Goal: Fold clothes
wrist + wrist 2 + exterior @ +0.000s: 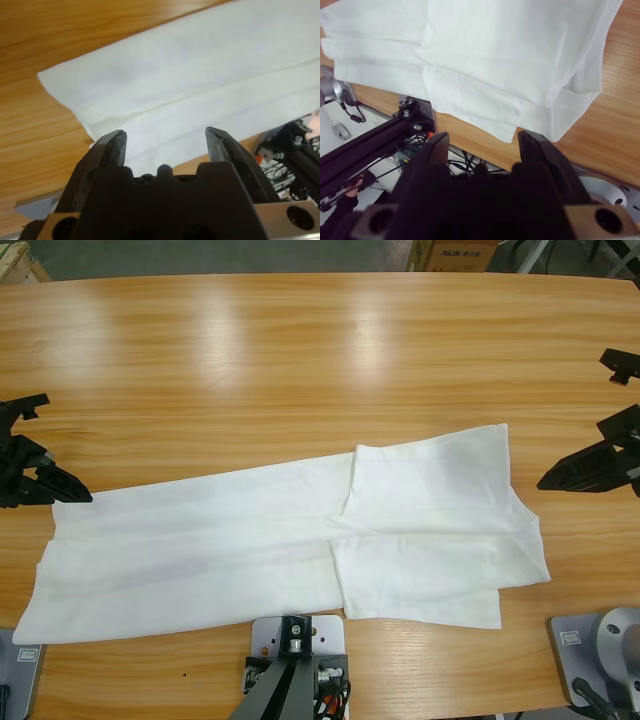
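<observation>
White cotton: one T-shirt (300, 545), folded lengthwise into a long band across the near part of the wooden table (300, 350). Sleeves, neck and any lettering are hidden inside the folds; only plain cloth shows. One end is doubled back on itself into a thicker panel with a centre seam line.

Left gripper (165, 142): jaws parted, nothing between them. In the left wrist view, the squared end of the band lies just beyond and below the fingertips (116, 145), apart from them as far as can be told; the cloth runs away past both tips. Bare wood lies off the outer side of one jaw. In the high view this gripper (75, 492) sits at the picture's edge, tips just beside the band's far corner; the arm behind it is cut off.

Right gripper (482, 142): jaws parted, nothing held. The doubled end lies ahead of the fingertips (440, 145), its layered corner nearest one tip, not touching. Under the table edge, black rig bars and cables are partly visible. In the high view this gripper (555, 480) points at the doubled end from the side, a strip of bare wood between tips and cloth.

Beyond both grippers the wood is bare and wide. The band's near edge runs close to the table edge.
</observation>
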Tool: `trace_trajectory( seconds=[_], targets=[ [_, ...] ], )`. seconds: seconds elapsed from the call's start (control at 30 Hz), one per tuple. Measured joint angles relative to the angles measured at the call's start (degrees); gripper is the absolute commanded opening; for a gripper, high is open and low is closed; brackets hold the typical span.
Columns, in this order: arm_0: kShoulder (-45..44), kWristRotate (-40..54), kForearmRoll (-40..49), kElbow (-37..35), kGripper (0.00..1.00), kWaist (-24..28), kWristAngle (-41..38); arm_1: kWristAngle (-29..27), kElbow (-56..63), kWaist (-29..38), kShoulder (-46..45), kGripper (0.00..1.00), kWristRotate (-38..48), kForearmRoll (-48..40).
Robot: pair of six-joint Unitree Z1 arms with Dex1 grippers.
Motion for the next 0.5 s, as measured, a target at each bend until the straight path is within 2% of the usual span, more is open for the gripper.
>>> trace_trajectory(
  seconds=[0.1, 0.27, 0.5],
  targets=[
    [3.47, 0.94, 0.83, -0.76, 0.835, -1.96, -0.76, 0.0, 0.0, 0.04, -0.04, 0.559, 0.19, -0.16],
    [8.61, 2.76, 4.47, -4.51, 0.827, -11.74, -0.74, 0.0, 0.49, 0.11, -0.39, 0.559, 0.8, -1.09],
    [10.53, -2.56, -0.31, -2.28, 0.826, -13.48, 1.72, 0.0, 1.5, 0.67, -2.99, 0.559, 2.06, -2.26]
  ],
)
